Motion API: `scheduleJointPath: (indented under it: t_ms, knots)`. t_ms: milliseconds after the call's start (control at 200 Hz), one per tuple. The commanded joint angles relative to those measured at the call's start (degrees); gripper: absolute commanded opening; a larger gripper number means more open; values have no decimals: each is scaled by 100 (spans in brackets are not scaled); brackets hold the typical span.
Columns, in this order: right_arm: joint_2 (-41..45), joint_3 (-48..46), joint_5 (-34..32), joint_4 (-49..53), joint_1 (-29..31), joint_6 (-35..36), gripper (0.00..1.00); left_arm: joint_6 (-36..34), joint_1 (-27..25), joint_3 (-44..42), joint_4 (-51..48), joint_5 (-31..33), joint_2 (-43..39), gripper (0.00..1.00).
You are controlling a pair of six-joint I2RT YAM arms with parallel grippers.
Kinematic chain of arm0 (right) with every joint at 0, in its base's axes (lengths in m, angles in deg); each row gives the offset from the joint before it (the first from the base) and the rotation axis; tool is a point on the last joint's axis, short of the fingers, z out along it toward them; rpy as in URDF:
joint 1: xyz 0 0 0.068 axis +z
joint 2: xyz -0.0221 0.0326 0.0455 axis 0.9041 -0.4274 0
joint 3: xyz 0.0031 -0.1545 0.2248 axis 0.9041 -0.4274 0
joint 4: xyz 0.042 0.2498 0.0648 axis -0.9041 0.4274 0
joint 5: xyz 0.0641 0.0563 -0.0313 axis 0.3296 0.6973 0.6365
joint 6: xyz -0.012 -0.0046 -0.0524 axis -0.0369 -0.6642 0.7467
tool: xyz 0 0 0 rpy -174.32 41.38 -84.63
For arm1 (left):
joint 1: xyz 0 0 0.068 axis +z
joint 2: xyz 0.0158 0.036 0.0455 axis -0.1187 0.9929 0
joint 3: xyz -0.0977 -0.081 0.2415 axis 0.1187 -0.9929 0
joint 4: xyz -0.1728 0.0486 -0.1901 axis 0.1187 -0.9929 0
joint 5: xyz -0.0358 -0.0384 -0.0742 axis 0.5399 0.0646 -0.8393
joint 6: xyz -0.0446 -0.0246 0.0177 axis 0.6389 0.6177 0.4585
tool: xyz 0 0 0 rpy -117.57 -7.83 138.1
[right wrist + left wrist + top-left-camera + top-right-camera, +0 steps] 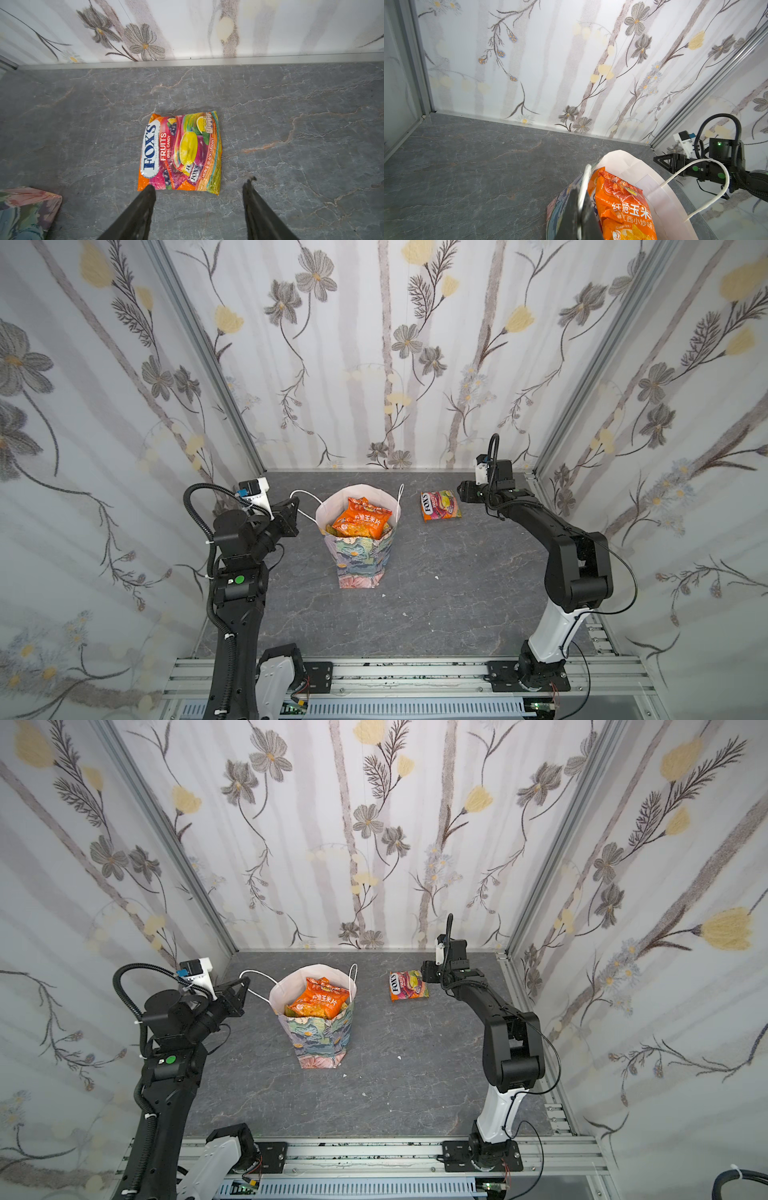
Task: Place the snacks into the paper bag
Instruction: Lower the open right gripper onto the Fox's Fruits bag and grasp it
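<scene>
A floral paper bag (359,549) stands upright near the middle of the grey marble-patterned tabletop (436,597), its mouth open and an orange corn-chip pouch (362,520) poking out of the top, as seen in both top views. At the bag's left side, the left gripper (296,501) is clamped on one white cord handle (305,501). The left wrist view shows the cord pinched between the closed dark fingers (572,209), with the orange pouch just behind them inside the bag's white interior. The second handle (401,493) stands free at the bag's far right rim.

To the right of the bag and apart from it, a FOX'S Fruits candy pouch (441,506) lies flat, label up, near the back wall. The right gripper (201,185) hangs over the pouch's near edge with its jaws spread wide and nothing between them. Neither fingertip touches the pouch.
</scene>
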Motion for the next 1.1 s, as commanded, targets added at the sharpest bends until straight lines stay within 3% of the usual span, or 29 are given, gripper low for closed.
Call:
scheduleJointPath:
  t_ms: [0, 365, 1094]
  knots:
    - [-204, 78, -153, 93, -3, 235, 68, 7, 13, 25, 385, -9, 9, 0]
    - [-1010, 508, 140, 559, -11, 708, 73, 3, 15, 37, 375, -11, 4, 0]
    - [-2156, 1411, 479, 1008, -98, 968, 63, -72, 11, 51, 283, 95, -12, 0]
